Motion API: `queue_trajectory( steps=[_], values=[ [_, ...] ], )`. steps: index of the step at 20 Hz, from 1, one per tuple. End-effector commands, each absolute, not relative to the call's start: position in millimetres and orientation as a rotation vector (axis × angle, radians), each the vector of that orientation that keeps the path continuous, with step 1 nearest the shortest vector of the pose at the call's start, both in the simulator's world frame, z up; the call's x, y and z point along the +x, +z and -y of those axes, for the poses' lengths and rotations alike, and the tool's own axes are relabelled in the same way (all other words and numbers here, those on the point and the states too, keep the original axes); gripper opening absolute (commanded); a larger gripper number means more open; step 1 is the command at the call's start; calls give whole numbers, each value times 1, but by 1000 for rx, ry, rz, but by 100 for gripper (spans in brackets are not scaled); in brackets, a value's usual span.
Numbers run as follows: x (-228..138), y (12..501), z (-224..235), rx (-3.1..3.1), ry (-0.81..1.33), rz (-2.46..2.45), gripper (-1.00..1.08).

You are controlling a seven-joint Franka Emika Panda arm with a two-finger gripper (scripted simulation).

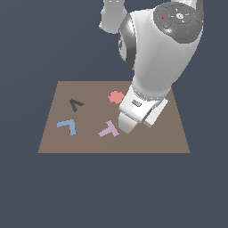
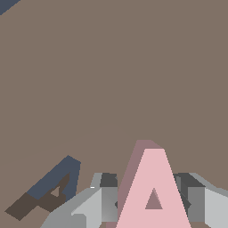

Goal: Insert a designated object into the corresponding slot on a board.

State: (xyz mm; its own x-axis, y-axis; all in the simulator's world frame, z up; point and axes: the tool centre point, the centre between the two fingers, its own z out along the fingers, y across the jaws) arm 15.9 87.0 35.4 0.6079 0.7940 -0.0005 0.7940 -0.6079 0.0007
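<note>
Pinching the light-pink "A" piece by its sides, the claw was seen just beside the A-shaped slot on the board. The piece was judged light, rigid and thin, best held at its flat edges. The mauve "T", red jagged piece and blue piece lay apart, obstructing nothing.

- Around everything we see one flat, dark slate-blue ground, plain and unmarked.
- We find even light, with no hard shadows.
</note>
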Motion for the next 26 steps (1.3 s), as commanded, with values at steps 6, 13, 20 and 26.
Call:
queue_trajectory(
  steps=[6, 13, 20, 26],
  values=[
    [-14, 38, -96, 2962, 1, -1045, -100],
    [-31, 39, -106, 3032, 1, -820, -100],
    [-40, 40, -114, 3064, 0, -689, -100],
    [-43, 40, -116, 3073, 0, -650, -100]
  ],
)
